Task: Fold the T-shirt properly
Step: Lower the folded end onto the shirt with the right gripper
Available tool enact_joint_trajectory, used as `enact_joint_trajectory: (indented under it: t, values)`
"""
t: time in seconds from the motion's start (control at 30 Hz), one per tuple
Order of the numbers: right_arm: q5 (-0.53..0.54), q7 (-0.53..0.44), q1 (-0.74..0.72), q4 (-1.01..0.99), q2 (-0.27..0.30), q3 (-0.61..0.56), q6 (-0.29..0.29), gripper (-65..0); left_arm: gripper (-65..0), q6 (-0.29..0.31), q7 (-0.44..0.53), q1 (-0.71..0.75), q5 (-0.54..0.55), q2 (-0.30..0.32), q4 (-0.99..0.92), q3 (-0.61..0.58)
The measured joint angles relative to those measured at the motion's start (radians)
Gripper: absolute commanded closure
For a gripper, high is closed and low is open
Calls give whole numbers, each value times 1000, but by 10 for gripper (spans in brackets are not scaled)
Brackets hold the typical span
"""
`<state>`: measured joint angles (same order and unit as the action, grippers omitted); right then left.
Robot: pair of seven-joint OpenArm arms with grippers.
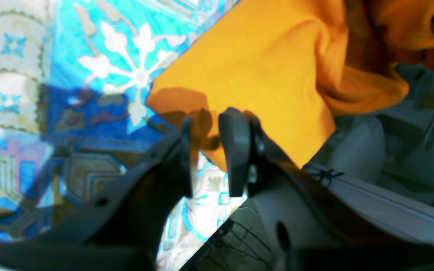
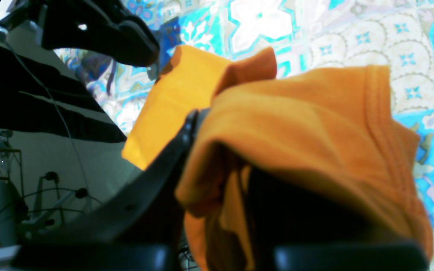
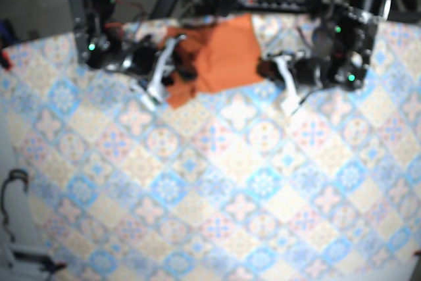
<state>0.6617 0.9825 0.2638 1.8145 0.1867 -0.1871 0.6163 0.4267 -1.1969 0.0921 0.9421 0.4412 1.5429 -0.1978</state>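
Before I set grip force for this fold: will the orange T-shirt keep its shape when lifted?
Probably not: the T-shirt sags and bunches over the right gripper, so likely floppy. It looks thin, lying flat elsewhere, so probably light.

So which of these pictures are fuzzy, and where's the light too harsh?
Base view: soft all over, tablecloth pattern smeared. Left wrist view: hard sunlight, dark shadow by the left pincer across the shirt. Right wrist view: shirt folds near the lens blur, the tablecloth behind glares white.

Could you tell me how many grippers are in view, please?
2. In the base view, the right gripper is at the left edge of the orange fabric T-shirt; the left gripper just off its right edge.
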Motion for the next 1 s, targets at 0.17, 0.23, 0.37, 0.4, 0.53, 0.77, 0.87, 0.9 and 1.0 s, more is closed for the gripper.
enact_joint_trajectory:
  t: [0.17,0.23,0.37,0.4,0.53,0.77,0.87,0.9,1.0]
  values:
    - [0,0,0,0,0,0,0,0,-134,0,0,0,0,-1,0,0]
    - [0,0,0,0,0,0,0,0,-134,0,0,0,0,-1,0,0]
    - [0,0,0,0,0,0,0,0,-134,0,0,0,0,-3,0,0]
    - [0,0,0,0,0,0,0,0,-134,0,0,0,0,-4,0,0]
    - [0,0,0,0,0,0,0,0,-134,0,0,0,0,-3,0,0]
    - [0,0,0,-2,0,0,0,0,-134,0,0,0,0,-4,0,0]
    - [0,0,-1,-2,0,0,0,0,-134,0,0,0,0,-4,0,0]
    - [0,0,-2,-2,0,0,0,0,-134,0,0,0,0,-4,0,0]
    - [0,-34,-3,-2,0,0,0,0,-134,0,0,0,0,-4,0,0]
